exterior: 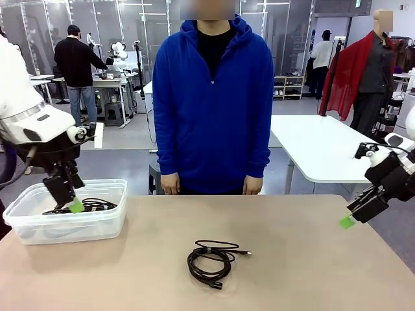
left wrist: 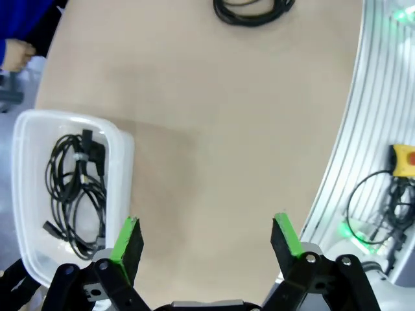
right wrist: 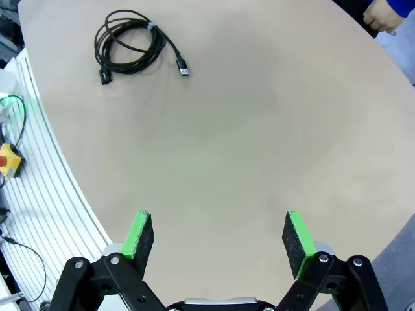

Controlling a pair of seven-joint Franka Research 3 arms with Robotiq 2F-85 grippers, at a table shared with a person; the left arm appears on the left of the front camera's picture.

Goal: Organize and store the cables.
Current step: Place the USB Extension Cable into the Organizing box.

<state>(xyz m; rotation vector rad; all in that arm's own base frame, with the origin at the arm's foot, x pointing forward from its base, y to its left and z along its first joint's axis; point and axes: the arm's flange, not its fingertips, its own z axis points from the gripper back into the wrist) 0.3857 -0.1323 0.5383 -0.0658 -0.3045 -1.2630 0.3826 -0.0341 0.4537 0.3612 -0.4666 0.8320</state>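
Across the table from the front, the left gripper [exterior: 72, 201] hangs spread and empty over the tabletop beside a clear bin [exterior: 97, 227] holding a coiled cable [exterior: 91, 205]. A second coiled cable [exterior: 211, 258] lies mid-table between both grippers, its plug tip pointing toward the right gripper [exterior: 353, 217], also spread and empty.

Left wrist view: the bin's cable [left wrist: 74, 194] lies just beyond the left finger, coil elongated away from the gripper [left wrist: 206, 243].

Right wrist view: the loose cable [right wrist: 133, 45] lies far ahead to the left of the gripper [right wrist: 219, 240].

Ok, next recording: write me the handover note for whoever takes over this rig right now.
Left gripper: open, holding nothing, above bare tabletop beside the clear plastic bin at the table's left end.
Right gripper: open, holding nothing, over bare tabletop at the right edge.
Person's hands: at their sides at the far edge, not touching anything.
Done: one coiled black cable lies inside the bin.
Left: one coiled black USB cable sits on the table near the middle, on the robot's side. It needs picking up and storing in the bin.
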